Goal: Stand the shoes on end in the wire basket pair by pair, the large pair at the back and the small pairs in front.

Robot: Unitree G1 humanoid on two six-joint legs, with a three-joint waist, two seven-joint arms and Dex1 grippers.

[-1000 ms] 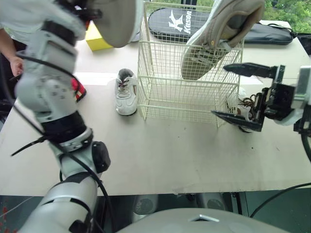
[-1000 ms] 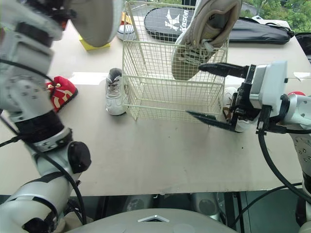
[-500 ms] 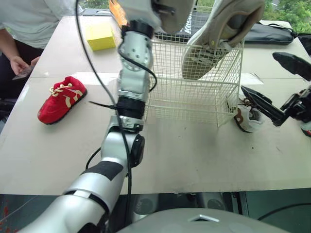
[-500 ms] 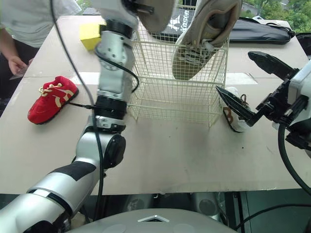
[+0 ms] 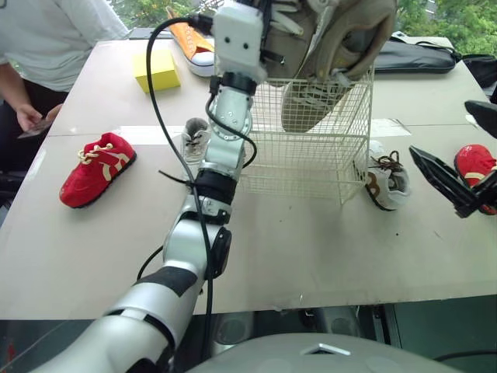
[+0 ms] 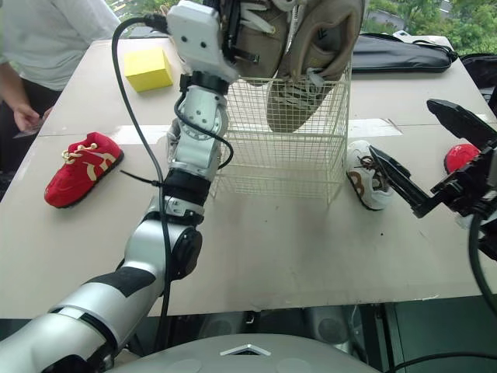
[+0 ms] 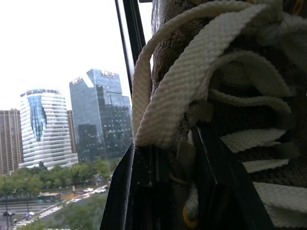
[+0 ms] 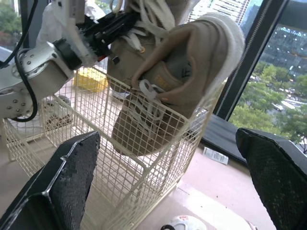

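Aloft, shoe (image 6: pixel 258 47) in left end effector (image 7: pixel 181 184)

**Daylit Room, Pale Table Set by Tall Windows**

A pale beige tabletop (image 5: pixel 311 256) is spread beneath the right gripper (image 6: pixel 402 129) and is carried well past it toward the robot's left. A seam (image 5: pixel 101 134) is seen running across the top, passing behind that gripper's fingers. Below the table's near edge, a dark floor (image 5: pixel 435 334) is glimpsed.

Ahead of the right gripper, a dark window post (image 8: pixel 249 62) is set against green trees (image 8: pixel 261 112). Beyond the left gripper (image 7: pixel 172 158), a dark window frame (image 7: pixel 132 57) is crossed by the view, and glass towers (image 7: pixel 100 110) are seen under a white, overcast sky (image 7: pixel 57 38). The room is lit by soft daylight.
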